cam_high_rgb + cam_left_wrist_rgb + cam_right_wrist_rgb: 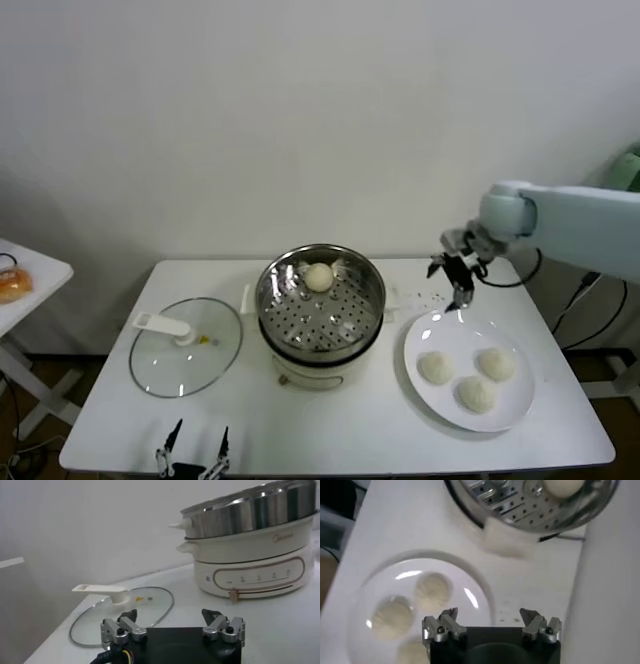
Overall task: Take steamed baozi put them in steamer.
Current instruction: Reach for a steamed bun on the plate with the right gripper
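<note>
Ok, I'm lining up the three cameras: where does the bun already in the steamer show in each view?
Head view: the bun sits at the far side of the steamer, centre of the picture.
Left wrist view: not visible; only the steamer's outer wall shows.
Right wrist view: the bun is cut by the upper edge, inside the steamer.
Shared landmark: the steamer.

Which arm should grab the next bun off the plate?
Right. Its open claw hangs just above the far rim of the plate, where three buns wait. The left claw sits at the table's near edge, by the glass lid, with the steamer between.
</note>
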Tool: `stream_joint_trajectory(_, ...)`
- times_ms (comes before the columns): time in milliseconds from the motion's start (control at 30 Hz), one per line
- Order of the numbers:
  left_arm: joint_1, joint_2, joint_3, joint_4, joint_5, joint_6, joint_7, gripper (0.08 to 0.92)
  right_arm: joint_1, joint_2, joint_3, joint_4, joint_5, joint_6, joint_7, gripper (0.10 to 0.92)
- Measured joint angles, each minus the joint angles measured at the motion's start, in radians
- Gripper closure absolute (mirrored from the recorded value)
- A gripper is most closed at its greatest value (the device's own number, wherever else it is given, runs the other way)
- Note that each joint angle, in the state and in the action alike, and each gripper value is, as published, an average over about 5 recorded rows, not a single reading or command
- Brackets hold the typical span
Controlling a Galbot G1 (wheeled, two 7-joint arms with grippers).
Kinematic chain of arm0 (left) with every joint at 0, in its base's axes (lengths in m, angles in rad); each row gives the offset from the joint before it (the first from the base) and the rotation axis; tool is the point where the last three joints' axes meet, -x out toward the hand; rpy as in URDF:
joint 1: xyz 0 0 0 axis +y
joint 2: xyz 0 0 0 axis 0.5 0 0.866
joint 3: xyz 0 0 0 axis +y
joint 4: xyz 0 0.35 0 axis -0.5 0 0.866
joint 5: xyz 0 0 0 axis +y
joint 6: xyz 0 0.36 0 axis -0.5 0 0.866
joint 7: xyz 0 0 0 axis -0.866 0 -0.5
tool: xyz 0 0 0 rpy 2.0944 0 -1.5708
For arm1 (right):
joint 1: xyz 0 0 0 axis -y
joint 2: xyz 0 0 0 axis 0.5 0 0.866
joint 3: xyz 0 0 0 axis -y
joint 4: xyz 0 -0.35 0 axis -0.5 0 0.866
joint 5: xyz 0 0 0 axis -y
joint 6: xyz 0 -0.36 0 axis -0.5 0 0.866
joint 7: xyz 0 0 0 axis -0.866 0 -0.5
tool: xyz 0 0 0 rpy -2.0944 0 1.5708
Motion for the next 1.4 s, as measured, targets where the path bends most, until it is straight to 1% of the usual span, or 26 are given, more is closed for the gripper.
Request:
stream_joint_trajectory(167, 0.003, -0.002, -0.001, 0.001, 0.0, 0.002, 0.0, 0.177, -0.081, -0.034, 0.036, 0.048, -0.002, -0.092, 0.019, 0.203)
stream_joint_trajectory(333, 0.002, -0.004, -0.002, 0.003, 0.001, 0.003, 0.0, 0.177, -0.16, -0.058, 0.077, 0.068, -0.022, -0.147, 0.032, 0.203)
stream_joint_trajectory(933, -0.006, -0.005, -0.003, 0.021, 0.007, -0.002, -0.002, 0.177, -0.363, -0.069, 0.216, 0.047, -0.131, -0.225, 0.094, 0.208)
stream_joint_trajectory(1033, -0.006, -0.005, -0.003, 0.021, 0.008, -0.003, -0.002, 0.177, -0.384, -0.068, 0.233, 0.042, -0.143, -0.23, 0.104, 0.255)
stream_joint_trajectory(1133, -0.006, -0.004, -0.003, 0.021, 0.009, -0.005, -0.003, 0.177, -0.403, -0.068, 0.25, 0.039, -0.152, -0.231, 0.114, 0.329)
stream_joint_trajectory(1200, -0.007, -0.003, -0.004, 0.022, 0.01, -0.006, -0.004, 0.177, -0.41, -0.068, 0.258, 0.04, -0.158, -0.232, 0.118, 0.364)
stream_joint_trajectory(1400, -0.004, -0.003, 0.0, 0.022, 0.016, -0.011, -0.007, 0.177, -0.411, -0.073, 0.268, 0.05, -0.171, -0.231, 0.124, 0.403)
